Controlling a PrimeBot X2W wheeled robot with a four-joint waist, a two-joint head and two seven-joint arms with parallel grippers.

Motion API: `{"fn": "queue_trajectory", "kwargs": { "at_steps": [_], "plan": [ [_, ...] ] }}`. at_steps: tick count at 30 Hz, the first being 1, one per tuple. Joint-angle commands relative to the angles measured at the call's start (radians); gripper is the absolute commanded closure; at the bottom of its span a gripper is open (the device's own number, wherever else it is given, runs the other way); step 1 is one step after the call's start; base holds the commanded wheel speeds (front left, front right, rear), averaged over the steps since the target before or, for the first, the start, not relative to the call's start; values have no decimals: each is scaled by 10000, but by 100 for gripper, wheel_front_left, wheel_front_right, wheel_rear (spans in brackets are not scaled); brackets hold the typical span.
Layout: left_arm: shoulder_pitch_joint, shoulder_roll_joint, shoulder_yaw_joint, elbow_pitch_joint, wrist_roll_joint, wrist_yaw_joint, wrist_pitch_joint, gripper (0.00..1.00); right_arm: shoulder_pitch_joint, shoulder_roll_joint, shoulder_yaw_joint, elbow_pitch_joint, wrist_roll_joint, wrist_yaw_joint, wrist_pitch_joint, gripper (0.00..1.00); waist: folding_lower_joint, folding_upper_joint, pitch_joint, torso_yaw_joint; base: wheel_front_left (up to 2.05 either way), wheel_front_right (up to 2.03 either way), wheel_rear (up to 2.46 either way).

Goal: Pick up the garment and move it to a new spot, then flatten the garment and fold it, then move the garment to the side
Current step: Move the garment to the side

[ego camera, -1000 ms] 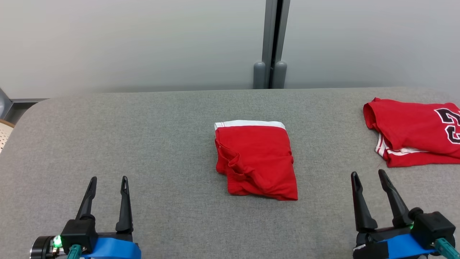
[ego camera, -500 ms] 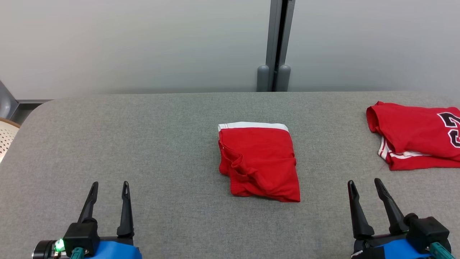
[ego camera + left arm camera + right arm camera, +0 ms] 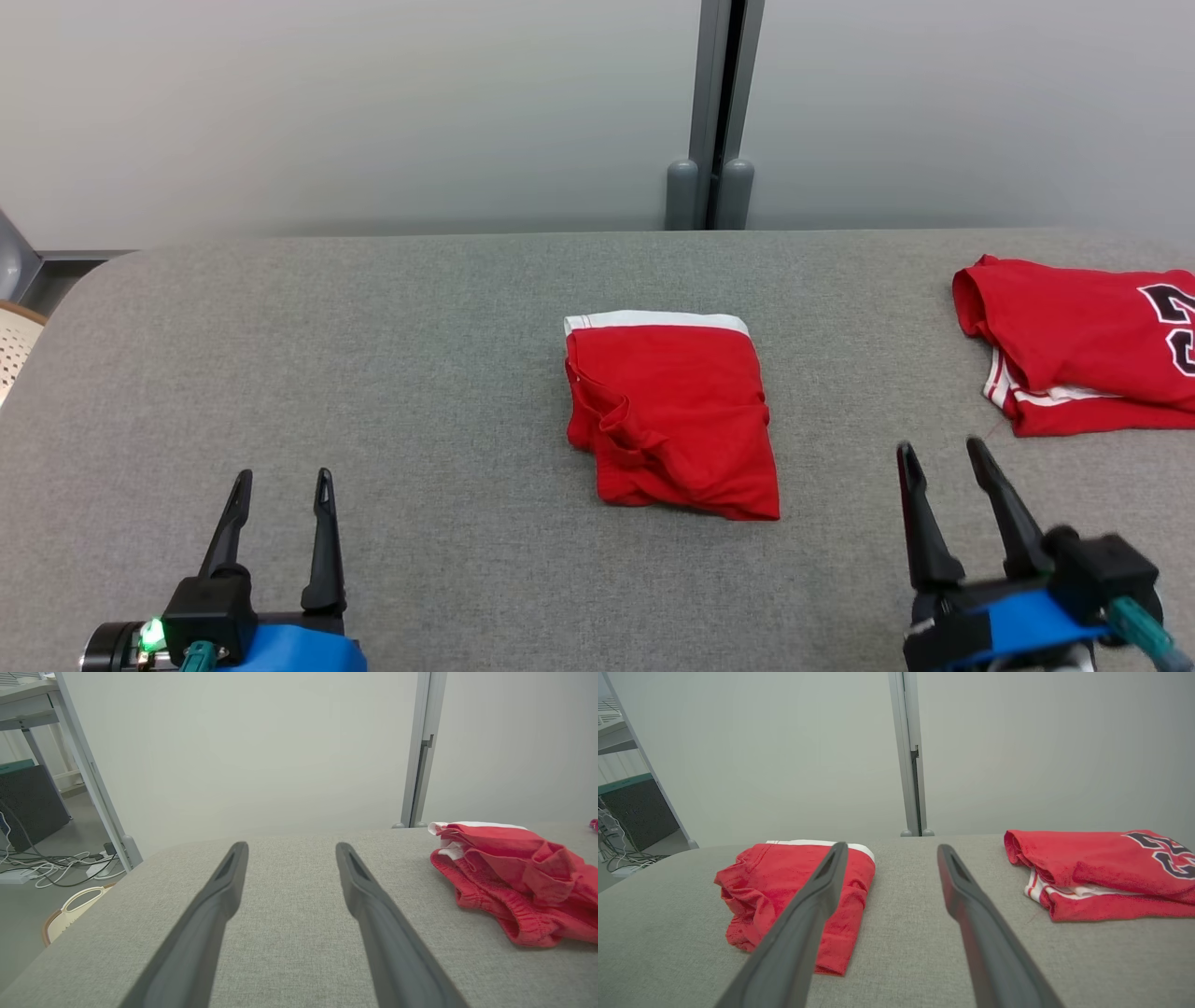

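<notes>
Fabric this soft, the folded red cloth garment with white waistband (image 3: 670,420) lying mid grey padded surface (image 3: 373,355) between your wide-open, empty left fingers (image 3: 323,532) and right fingers (image 3: 920,523), should prove light and limp, so pinch all layers at one edge.

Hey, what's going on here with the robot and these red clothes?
Nothing is being handled right now. The left gripper and right gripper are both open and empty over the near side of the grey table. A folded red garment with a white band lies mid-table, untouched, and a red jersey sits at the far right.
</notes>
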Motion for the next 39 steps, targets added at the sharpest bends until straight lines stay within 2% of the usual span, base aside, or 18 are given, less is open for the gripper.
{"fn": "queue_trajectory", "kwargs": {
  "at_steps": [1, 10, 17, 29, 39],
  "plan": [
    [-148, 34, -36, -34, -31, 11, -46, 0, -456, 16, 124, 37, -48, 2, 33, 0, 1, 0, 59, 34, 0, 0, 0],
    [-545, -12, -223, -72, -71, -47, -46, 0, -2861, 3, 983, 906, -396, 2, 799, 0, 1, 0, 531, 388, 0, 0, 0],
    [-896, -67, -359, -43, -140, -55, -46, 0, -4523, -197, 960, 2860, -292, 2, 1029, 0, 1, 0, 1102, 872, 0, 0, 0],
    [-1295, -116, -402, -31, -188, -88, -46, 0, -5681, -455, 672, 6501, -545, 2, 653, 0, 1, 0, 1911, 1356, 0, 0, 0],
    [-1364, -119, -480, 11, -93, -135, -46, 0, -5914, -238, 1041, 8571, -281, 2, 437, 0, 1, 0, 1902, 1461, 0, 0, 0]
  ]
}}
